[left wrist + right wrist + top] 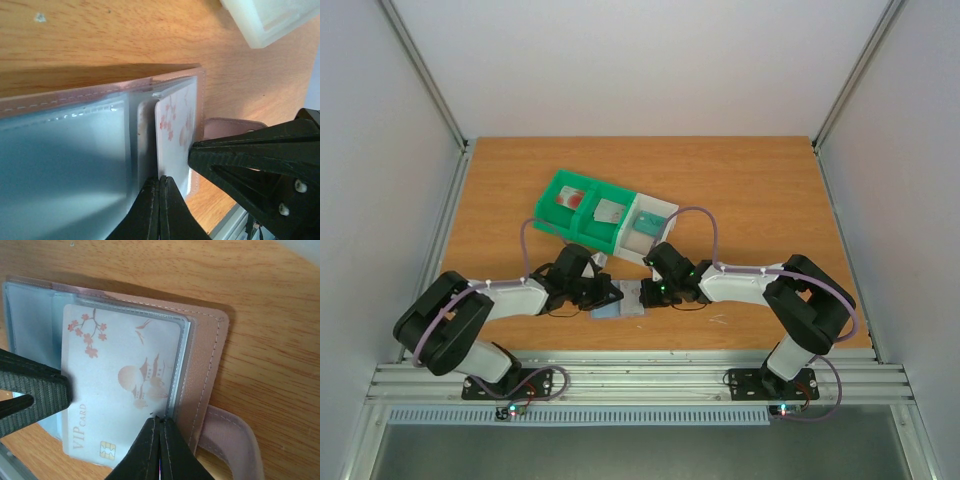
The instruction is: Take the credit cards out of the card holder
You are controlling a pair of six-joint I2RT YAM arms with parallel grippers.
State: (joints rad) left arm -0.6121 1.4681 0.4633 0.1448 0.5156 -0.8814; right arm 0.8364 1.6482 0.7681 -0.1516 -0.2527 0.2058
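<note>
The card holder (612,310) lies open on the table between my two grippers, with a pink stitched rim (200,365) and clear pale-blue sleeves (60,150). A white credit card (120,380) with pink blossoms and "VIP CARD" print sticks partly out of the right sleeve. My left gripper (160,181) is shut on that card's (175,135) edge. One of its black fingers (35,390) crosses the card's left side. My right gripper (160,420) is shut on the sleeve edge of the holder, beside the card, and its fingers (240,155) show black on the right.
A green-and-white three-compartment tray (605,215) stands just behind the grippers, with a reddish card (570,197) and a grey card (610,212) in its green bins. Its white corner (270,20) lies close to the holder. The table's near edge runs just below the holder.
</note>
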